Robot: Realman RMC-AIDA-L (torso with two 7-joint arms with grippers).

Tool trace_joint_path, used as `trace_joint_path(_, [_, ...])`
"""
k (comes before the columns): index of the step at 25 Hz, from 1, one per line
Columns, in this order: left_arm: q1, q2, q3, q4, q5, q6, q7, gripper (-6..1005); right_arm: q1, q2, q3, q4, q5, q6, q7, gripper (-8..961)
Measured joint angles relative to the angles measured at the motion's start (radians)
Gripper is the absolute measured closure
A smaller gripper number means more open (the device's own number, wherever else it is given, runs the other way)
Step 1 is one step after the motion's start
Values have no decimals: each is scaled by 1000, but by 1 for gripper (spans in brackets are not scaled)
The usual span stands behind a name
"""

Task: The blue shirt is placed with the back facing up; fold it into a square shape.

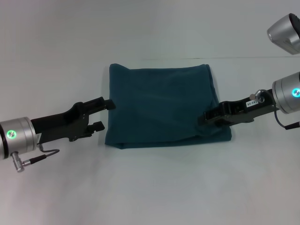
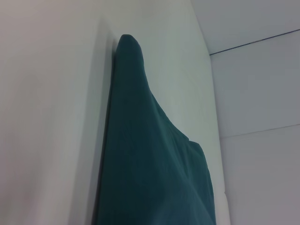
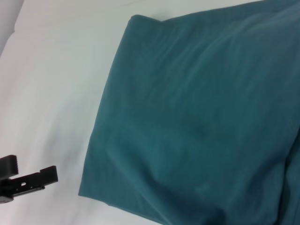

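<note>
lying folded (roughly square), blue shirt (image 1: 161, 105) between grippers

One blue shirt (image 1: 161, 105) lies folded on one table (image 1: 154, 187), flanked by two grippers.

I see a plain white desk (image 1: 154, 187) filling my head view, evenly lit, with soft shadows. Beyond the desk's far edge stands a pale wall (image 2: 262, 93) crossed by thin dark seams.
</note>
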Motion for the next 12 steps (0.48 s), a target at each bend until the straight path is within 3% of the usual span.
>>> trace_joint_path(6, [-1,0,0,0,-1,-2,0,95,0,0,-5,2,-1,8,1,474])
trace_joint_path(12, [-2,0,0,0,-2,-6,0,95,2,3,-5,3,-35,11,12,607])
